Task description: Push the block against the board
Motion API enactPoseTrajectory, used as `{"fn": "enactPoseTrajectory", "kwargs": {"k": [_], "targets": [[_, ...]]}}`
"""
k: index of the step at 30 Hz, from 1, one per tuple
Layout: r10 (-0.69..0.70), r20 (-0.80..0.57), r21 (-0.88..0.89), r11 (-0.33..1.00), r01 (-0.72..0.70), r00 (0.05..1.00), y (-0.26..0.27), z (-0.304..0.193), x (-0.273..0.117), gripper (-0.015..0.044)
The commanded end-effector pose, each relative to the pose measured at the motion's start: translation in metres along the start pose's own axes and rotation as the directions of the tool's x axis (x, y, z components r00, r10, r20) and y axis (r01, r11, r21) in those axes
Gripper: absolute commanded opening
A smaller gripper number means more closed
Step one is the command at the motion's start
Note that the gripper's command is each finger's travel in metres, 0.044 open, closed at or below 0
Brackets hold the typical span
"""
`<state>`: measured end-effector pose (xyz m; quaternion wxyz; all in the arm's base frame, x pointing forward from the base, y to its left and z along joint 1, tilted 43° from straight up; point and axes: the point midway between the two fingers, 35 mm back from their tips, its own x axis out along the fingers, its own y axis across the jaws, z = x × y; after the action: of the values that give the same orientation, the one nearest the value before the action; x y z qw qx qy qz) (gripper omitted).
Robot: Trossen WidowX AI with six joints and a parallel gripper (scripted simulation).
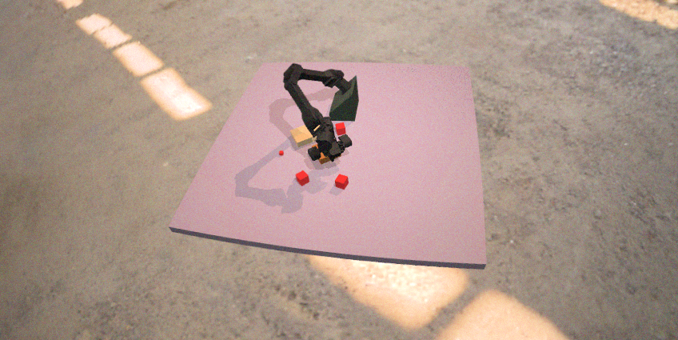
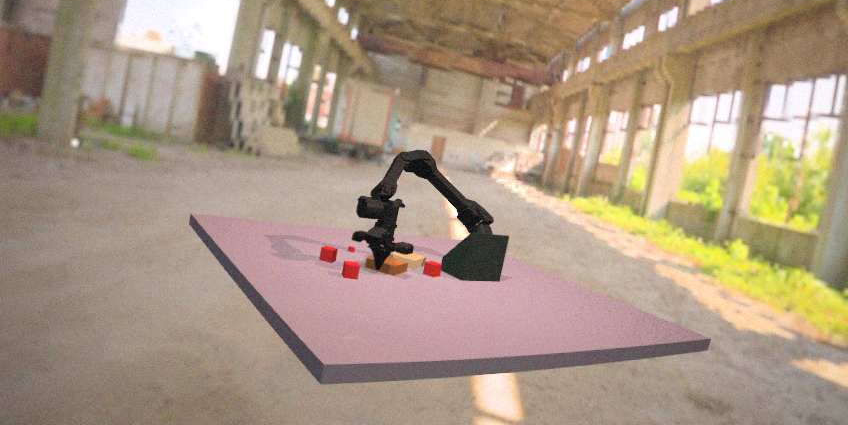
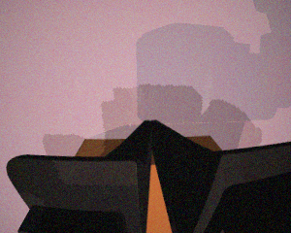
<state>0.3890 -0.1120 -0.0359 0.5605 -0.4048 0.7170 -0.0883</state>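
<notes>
The square block is orange and lies flat, partly hidden by my gripper and arm. The board is light tan and lies flat behind the block in the exterior view, towards the left in the top view. The arm hides part of the space between them, so I cannot tell whether they touch. My gripper is shut and empty, pointing down. Its tips are low, at the block's side facing away from the board. Contact with that side cannot be told.
Red cubes stand at the front left, at the front and near the arm's dark base. A tiny red cube lies left of the board in the top view.
</notes>
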Motion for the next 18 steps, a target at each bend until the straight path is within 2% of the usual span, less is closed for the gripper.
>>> {"fn": "enactPoseTrajectory", "kwargs": {"k": [1, 18], "targets": [[0.000, -0.012, -0.006, 1.000, 0.000, 1.000, 0.000, -0.010, 0.002, 0.0000], [-0.001, -0.014, -0.007, 1.000, 0.000, 1.000, 0.000, -0.034, 0.002, 0.0000]]}}
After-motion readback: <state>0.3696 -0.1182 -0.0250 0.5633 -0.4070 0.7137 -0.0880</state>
